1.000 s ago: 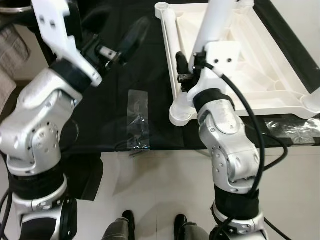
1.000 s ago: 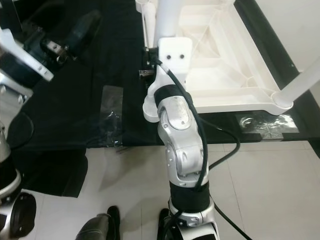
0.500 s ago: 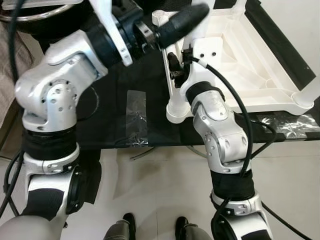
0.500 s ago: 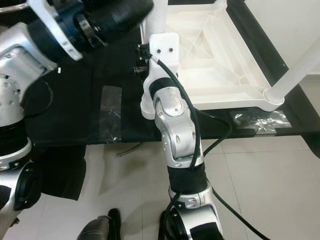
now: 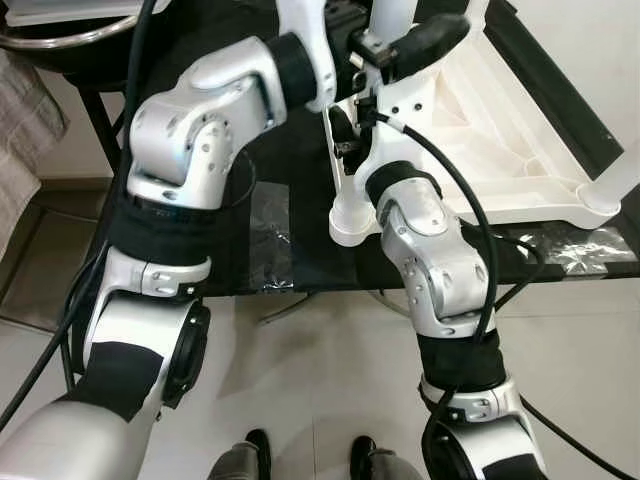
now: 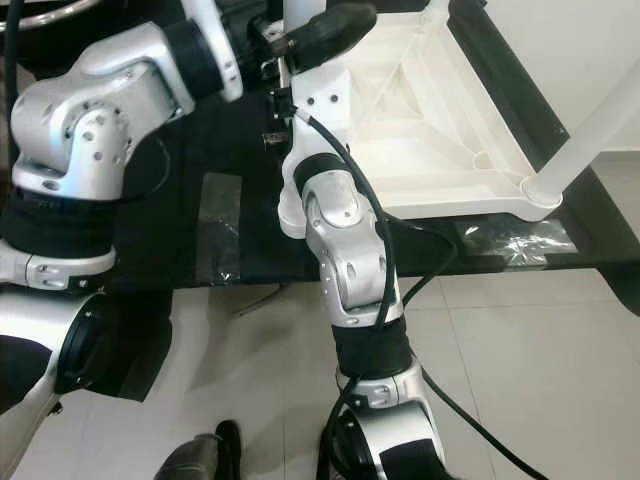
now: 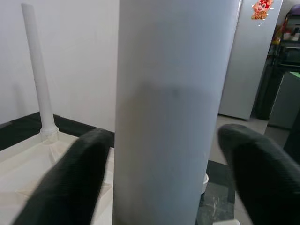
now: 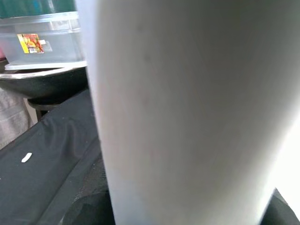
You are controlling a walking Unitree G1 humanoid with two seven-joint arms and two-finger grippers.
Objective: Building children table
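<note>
A white plastic children's table (image 5: 520,150) lies upside down on a black-covered tabletop (image 5: 300,160). At its near-left corner socket (image 5: 350,215) a white leg (image 5: 390,15) rises; whether it is seated there is hidden by my right wrist. My right gripper (image 5: 343,130) is shut on this leg low down, and the tube (image 8: 187,108) looms close in the right wrist view. My left gripper (image 5: 405,35) reaches across higher up, open, with a black finger (image 7: 89,178) on either side of the leg (image 7: 173,112). Another leg (image 6: 590,130) stands at the near-right corner.
A clear plastic bag (image 5: 272,235) lies flat on the black cloth left of the table. Crumpled plastic (image 5: 580,250) sits at the front edge on the right. A dark round pan (image 5: 60,25) and a clear lidded box (image 8: 42,42) stand at the far left. Tiled floor lies below.
My left arm has swung from the far left across to the leg, bringing its fingers around the tube. The right gripper has kept its hold. The camera has shifted slightly.
</note>
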